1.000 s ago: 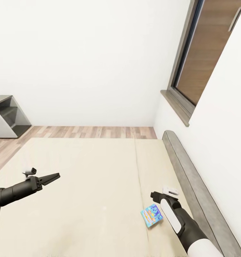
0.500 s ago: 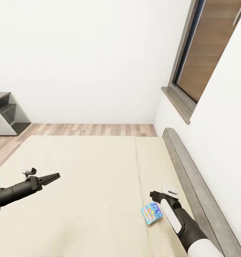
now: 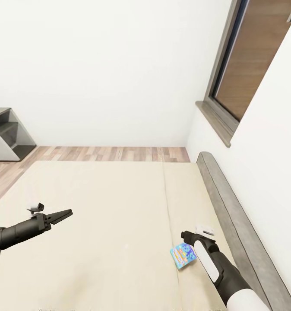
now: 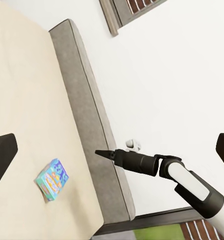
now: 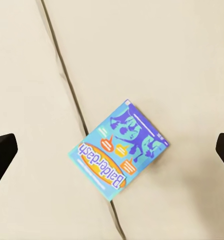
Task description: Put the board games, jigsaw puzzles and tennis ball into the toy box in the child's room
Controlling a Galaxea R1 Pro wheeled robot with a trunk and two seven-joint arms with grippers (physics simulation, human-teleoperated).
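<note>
Balderdash box (image 5: 117, 150) is what the right arm is after: a bright blue and turquoise board game lying flat on the cream bed (image 3: 106, 203), close to the seam that runs down the mattress and not far from the grey headboard (image 3: 236, 224) along the right-hand wall. From where I stand, the right gripper (image 3: 189, 236) hangs over the bed just beside the box, a little toward the headboard from it. Its wrist camera looks straight down on the lid, with a dark fingertip at each side edge of that picture, so the jaws stand wide apart and hold nothing. The left gripper (image 3: 61, 214) is held out over the other half of the bed, well apart from the game; its wrist camera likewise shows a finger at each edge, so its jaws are wide open and empty too.

I judge the step in hand to be the pickup of one of the board games from the bed, with the grasp not yet made. The next move calls for bringing the right gripper over the box, lowering it until the fingers straddle two opposite edges, and closing without pushing the flat box into the soft mattress. The box lies skewed, so the wrist may need turning to match.
</note>
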